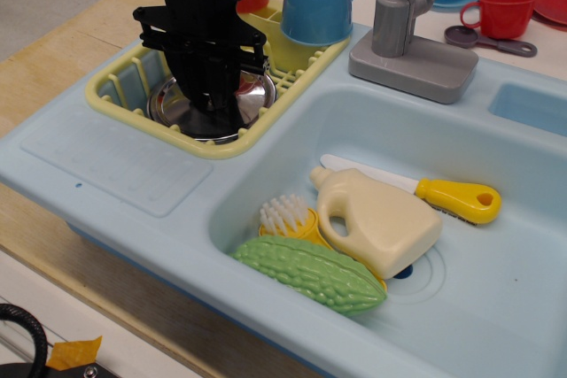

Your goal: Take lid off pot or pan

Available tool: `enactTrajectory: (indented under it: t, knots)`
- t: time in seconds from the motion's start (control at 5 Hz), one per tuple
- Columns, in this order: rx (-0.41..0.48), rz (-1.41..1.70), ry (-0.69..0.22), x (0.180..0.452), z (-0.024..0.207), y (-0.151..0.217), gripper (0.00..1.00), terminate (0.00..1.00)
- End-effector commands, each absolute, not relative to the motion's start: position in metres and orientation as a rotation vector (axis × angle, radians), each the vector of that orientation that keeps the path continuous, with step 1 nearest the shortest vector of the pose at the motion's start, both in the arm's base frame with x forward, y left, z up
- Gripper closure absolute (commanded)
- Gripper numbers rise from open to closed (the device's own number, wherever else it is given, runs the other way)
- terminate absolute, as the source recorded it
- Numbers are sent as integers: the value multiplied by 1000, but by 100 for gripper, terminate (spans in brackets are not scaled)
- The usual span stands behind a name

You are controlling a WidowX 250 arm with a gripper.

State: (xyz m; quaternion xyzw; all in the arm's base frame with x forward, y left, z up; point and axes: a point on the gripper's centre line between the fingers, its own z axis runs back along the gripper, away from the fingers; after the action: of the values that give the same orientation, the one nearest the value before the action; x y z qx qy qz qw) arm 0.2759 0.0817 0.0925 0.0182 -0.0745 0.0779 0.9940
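The shiny steel lid (pixel 254 95) lies in the yellow slatted rack (pixel 223 146) at the sink's left. My black gripper (pixel 211 111) stands straight down on the lid's centre. Its fingers are drawn together over the knob, which they hide. The lid still rests low in the rack. The pot or pan sits under the lid and I cannot make it out apart from the lid.
A blue cup (pixel 317 4) stands upside down in the rack's far end. The grey tap (pixel 403 37) is to the right. In the sink basin (pixel 505 289) lie a cream bottle (pixel 381 219), a green gourd (pixel 306 273), a brush (pixel 285 214) and a yellow-handled knife (pixel 456 199).
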Motion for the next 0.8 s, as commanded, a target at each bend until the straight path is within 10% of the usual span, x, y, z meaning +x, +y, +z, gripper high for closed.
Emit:
enactTrajectory:
  t: [0.0, 0.6]
  knots:
    - [72, 160, -198, 276, 110, 82, 100, 0]
    - [164, 295, -217, 235, 155, 68, 100, 0]
